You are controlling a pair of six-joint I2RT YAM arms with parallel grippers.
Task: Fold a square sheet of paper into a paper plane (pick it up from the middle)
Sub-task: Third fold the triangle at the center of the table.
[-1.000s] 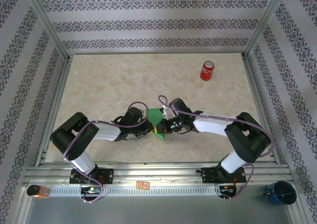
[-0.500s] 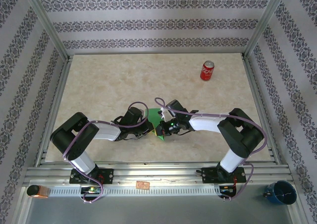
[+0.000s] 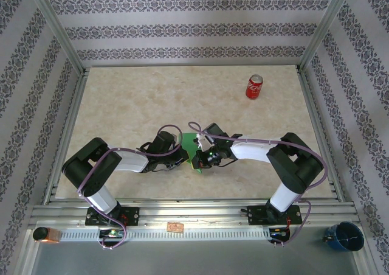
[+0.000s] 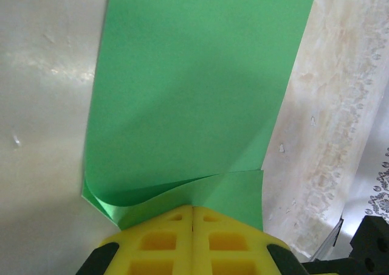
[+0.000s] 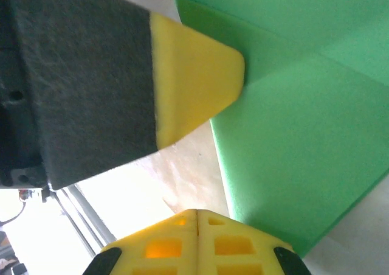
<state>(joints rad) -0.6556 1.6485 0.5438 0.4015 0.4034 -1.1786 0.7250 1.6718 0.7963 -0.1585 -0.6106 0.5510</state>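
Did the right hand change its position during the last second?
Yes, slightly. In the top view, the right hand has shifted a little toward the bottom of the picture, away from the red soda can, which stayed in place.

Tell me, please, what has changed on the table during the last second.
The right arm swung its elbow inward, to the left, and the right tool slid slightly further over the green sheet of paper, hiding more of it. Nothing was taken hold of or let go. The left arm, the left tool and the red soda can stayed in place.
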